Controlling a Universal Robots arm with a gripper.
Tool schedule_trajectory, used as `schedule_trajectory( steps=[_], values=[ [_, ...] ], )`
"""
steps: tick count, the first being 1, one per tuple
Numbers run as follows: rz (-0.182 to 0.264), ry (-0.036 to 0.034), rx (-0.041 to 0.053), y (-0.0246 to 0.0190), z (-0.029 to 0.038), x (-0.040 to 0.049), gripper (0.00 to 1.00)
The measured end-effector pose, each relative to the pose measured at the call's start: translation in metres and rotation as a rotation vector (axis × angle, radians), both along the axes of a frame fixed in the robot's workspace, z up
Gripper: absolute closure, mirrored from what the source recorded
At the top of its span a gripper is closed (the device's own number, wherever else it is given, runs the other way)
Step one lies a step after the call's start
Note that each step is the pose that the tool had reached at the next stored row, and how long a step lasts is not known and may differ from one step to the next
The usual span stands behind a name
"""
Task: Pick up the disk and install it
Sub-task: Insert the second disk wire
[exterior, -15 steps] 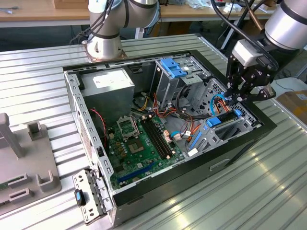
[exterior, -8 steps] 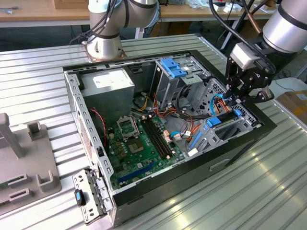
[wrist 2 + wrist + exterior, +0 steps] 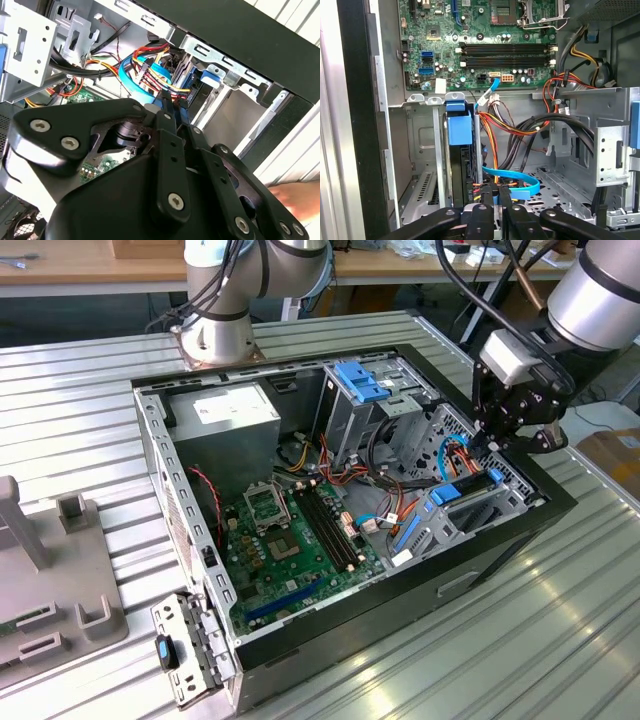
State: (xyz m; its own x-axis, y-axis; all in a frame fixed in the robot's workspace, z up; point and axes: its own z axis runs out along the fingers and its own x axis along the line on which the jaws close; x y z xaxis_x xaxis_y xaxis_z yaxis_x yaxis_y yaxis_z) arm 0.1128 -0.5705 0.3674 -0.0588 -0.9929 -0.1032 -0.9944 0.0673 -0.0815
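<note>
A ribbed metal table (image 3: 560,640) carries the open computer case (image 3: 330,510) and a grey fixture (image 3: 55,570)

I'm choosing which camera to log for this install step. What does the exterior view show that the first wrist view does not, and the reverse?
The exterior view alone gives the whole open computer case on the ribbed metal table, the arm's base, the power supply and the grey fixture at its left.

The first wrist view alone looks down into the drive bay, with the disk standing on edge in it.

Both share the gripper low at the bay, the motherboard and the blue cable.
</note>
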Motion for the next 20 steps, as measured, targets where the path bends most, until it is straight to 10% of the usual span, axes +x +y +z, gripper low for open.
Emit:
schedule_trajectory(
  steps=[4,8,12,20],
  values=[
    [0.012,-0.0095,0.0028,-0.0019,-0.0001,-0.0018,0.84],
    [0.027,-0.0523,0.0030,-0.0062,-0.0005,-0.0080,0.84],
    [0.028,-0.0547,0.0029,-0.0101,-0.0009,-0.0177,0.84],
    [0.045,-0.0819,0.0076,-0.0165,-0.0032,-0.0263,0.84]
  ],
)
